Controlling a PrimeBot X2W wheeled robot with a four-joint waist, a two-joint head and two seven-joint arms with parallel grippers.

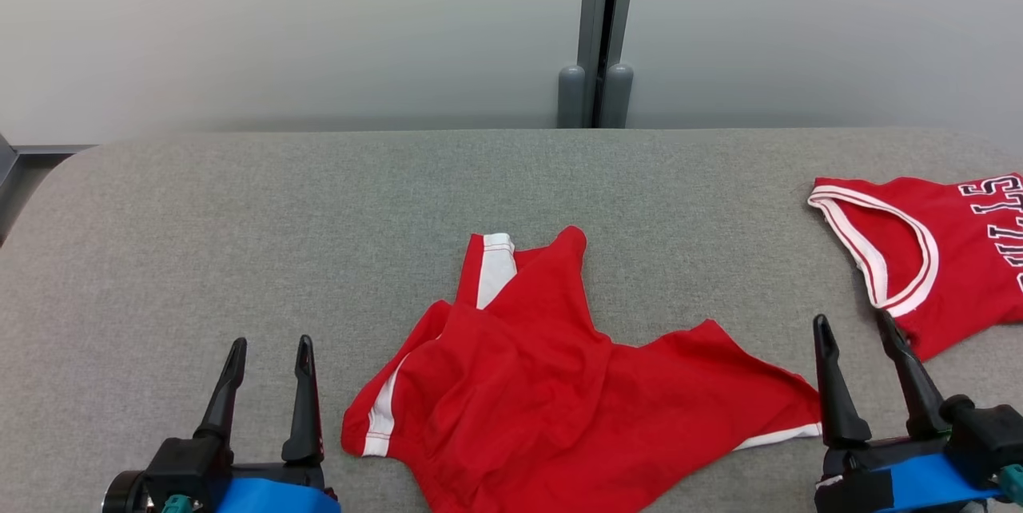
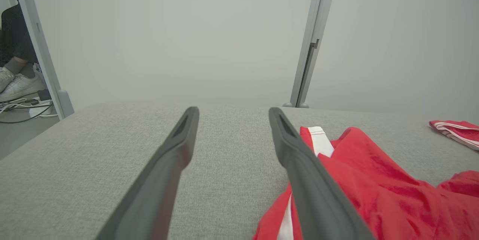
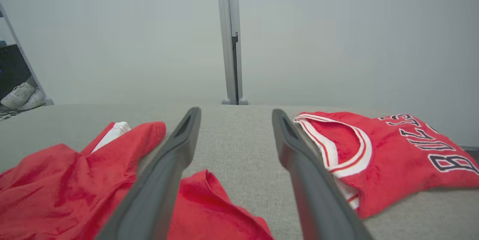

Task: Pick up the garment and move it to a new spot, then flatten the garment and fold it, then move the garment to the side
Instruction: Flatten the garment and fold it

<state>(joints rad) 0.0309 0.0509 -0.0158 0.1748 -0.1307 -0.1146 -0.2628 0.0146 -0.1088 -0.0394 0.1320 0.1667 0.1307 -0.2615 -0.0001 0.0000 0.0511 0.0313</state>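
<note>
- We see the garment (image 1: 551, 385), red with white trim, lying crumpled on the grey cloth-covered table (image 1: 240, 217), near its front edge and roughly midway between our two grippers.
- It is bunched and creased, with one white-edged flap pointing toward the far side. We cannot say for sure what kind of garment it is, since the folds hide its outline.
- Our left gripper (image 1: 271, 343) hovers just left of the garment, jaws wide apart and holding nothing.
- In the left wrist view, the inner finger overlaps the garment's near edge, though we cannot tell whether it touches.
- Our right gripper (image 1: 853, 320) has its jaws spread too, and nothing sits between them. It stands beside the garment's right-hand corner.
- A red jersey (image 1: 935, 257) with dark lettering lies flat at the table's right, apart from the garment.
- Behind the table stands a pale partition with a grey post (image 1: 598, 33).
- A person's pale shoe (image 2: 18, 83) shows on the floor past the table's left end.
</note>
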